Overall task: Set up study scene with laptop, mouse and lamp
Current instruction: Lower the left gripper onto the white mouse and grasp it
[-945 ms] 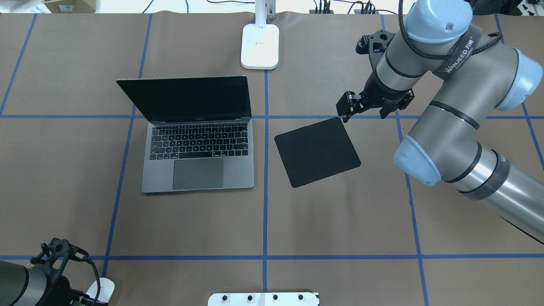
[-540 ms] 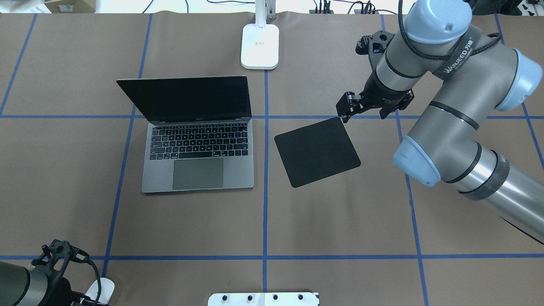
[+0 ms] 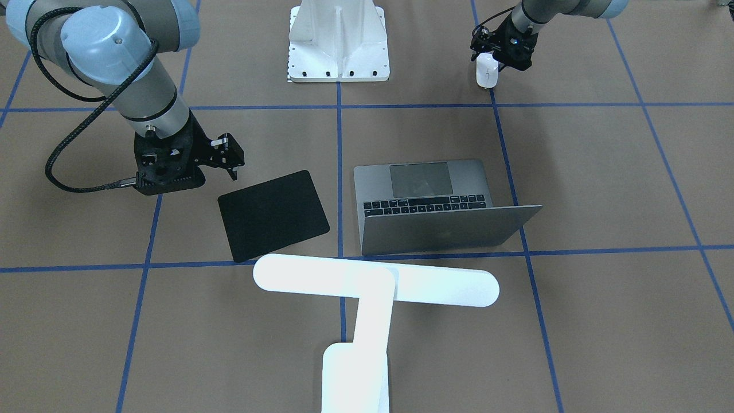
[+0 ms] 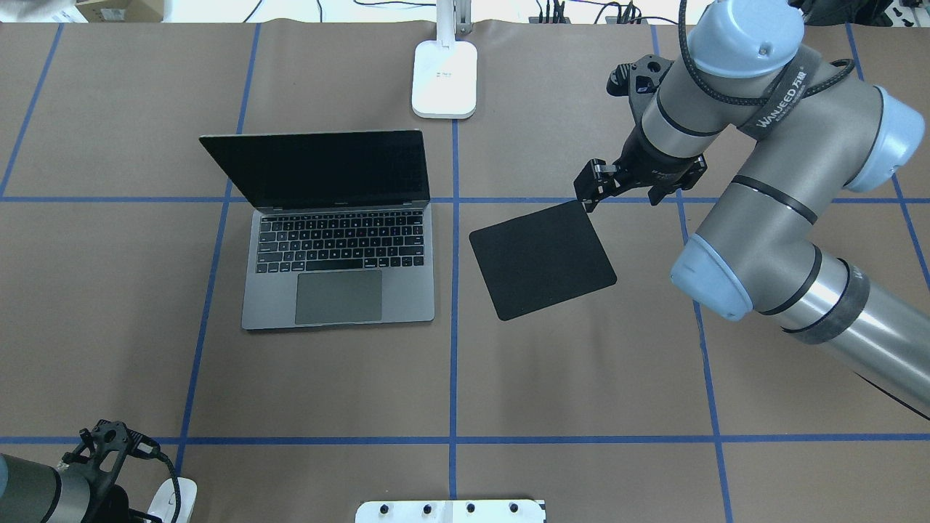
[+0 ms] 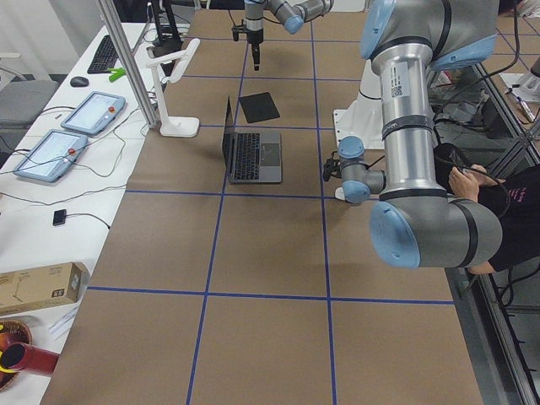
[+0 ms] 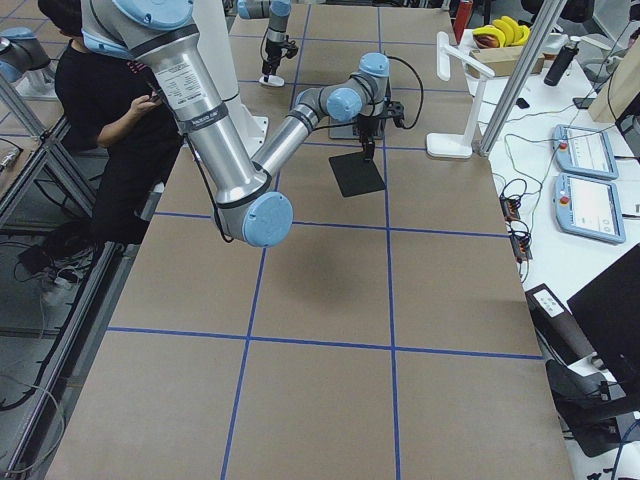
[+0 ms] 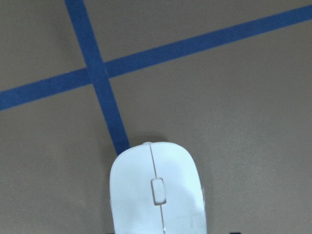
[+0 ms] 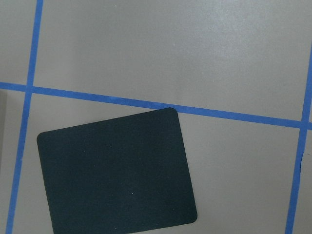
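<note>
One mouse (image 7: 156,195), long axis near-far, nose pointing far; one laptop (image 4: 338,290); one lamp (image 3: 375,281). The fingers of the left gripper (image 3: 487,56) and the right gripper (image 4: 590,190) are spread.

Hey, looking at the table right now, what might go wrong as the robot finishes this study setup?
The small glossy white mouse by the left gripper is smooth, so it may slip when gripped. Its straight path to the flat black mat skirts the open grey metal laptop; carried low, it may clip it. The right gripper hangs at the mat's corner, so the arms might meet there.
</note>
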Robot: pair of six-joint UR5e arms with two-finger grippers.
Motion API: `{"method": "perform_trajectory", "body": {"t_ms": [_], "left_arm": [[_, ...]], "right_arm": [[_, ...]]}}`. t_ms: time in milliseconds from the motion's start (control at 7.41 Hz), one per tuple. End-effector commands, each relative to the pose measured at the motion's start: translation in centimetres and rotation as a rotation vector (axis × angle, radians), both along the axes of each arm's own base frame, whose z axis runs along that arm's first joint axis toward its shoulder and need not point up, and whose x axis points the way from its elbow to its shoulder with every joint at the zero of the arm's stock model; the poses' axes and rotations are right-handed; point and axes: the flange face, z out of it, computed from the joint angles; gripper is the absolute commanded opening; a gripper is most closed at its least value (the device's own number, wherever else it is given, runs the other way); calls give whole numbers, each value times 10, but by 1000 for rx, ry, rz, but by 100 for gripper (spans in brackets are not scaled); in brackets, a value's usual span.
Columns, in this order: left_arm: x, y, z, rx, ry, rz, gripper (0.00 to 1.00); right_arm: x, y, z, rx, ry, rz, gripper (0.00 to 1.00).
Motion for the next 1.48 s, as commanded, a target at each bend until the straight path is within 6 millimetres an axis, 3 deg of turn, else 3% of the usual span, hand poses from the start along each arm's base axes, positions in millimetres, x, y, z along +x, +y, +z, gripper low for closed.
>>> {"method": "perform_trajectory", "body": {"t_ms": [0, 270, 945, 1350], "left_arm": [[2, 0, 0, 0, 2, 1, 78], [13, 0, -1, -2, 9, 2, 75], [11, -2, -4, -3, 14, -6, 67], [11, -2, -4, -3, 14, -6, 67]], "right_arm": [[0, 0, 0, 0, 0, -1, 100], [-1, 1, 0, 1, 1, -1, 100], [-3, 0, 2, 11, 5, -15, 100], [-4, 0, 4, 7, 8, -17, 100]]}}
